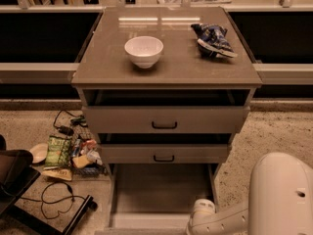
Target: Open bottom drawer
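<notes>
The bottom drawer (pixel 164 189) is pulled far out of the grey-beige cabinet (pixel 166 72), and its plain flat grey inside shows. Its front lies at the lower edge of the view, and its handle is hidden. The mid-sized drawer (pixel 164 154) and the widest top drawer (pixel 165 119) above it each stand slightly ajar, with black bar handles. My white arm (pixel 279 195) comes in from the lower right, and its wrist (pixel 201 213) ends by the bottom drawer's right front corner. My gripper is below the edge of the view, out of sight.
A white bowl (pixel 144 51) and a blue snack bag (pixel 213 39) sit on the cabinet top. Snack packets and cables (pixel 66 153) litter the floor to the left. A dark stand (pixel 19 180) is at the lower left. A low ledge (pixel 34 72) runs behind.
</notes>
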`<action>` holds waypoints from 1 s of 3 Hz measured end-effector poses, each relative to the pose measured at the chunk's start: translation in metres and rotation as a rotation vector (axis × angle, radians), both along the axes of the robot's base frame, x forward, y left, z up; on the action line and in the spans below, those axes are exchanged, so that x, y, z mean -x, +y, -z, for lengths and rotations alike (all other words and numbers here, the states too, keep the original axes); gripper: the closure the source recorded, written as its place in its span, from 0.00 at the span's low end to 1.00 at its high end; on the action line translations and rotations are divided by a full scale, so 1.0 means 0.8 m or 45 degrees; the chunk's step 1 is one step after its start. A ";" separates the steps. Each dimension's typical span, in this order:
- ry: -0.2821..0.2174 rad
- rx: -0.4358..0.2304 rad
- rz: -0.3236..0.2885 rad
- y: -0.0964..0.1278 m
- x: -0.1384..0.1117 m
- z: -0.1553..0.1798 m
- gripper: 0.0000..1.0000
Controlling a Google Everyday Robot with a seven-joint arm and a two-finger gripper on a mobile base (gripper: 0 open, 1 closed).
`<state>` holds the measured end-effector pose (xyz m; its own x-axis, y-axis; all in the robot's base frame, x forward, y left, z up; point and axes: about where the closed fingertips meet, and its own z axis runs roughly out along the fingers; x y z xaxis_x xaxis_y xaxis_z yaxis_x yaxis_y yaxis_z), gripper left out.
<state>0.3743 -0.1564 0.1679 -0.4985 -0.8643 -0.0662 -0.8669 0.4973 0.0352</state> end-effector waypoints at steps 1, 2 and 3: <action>-0.001 0.016 0.047 -0.005 0.019 -0.005 1.00; -0.001 0.016 0.048 -0.005 0.019 -0.003 1.00; 0.003 0.036 0.082 -0.009 0.044 -0.007 1.00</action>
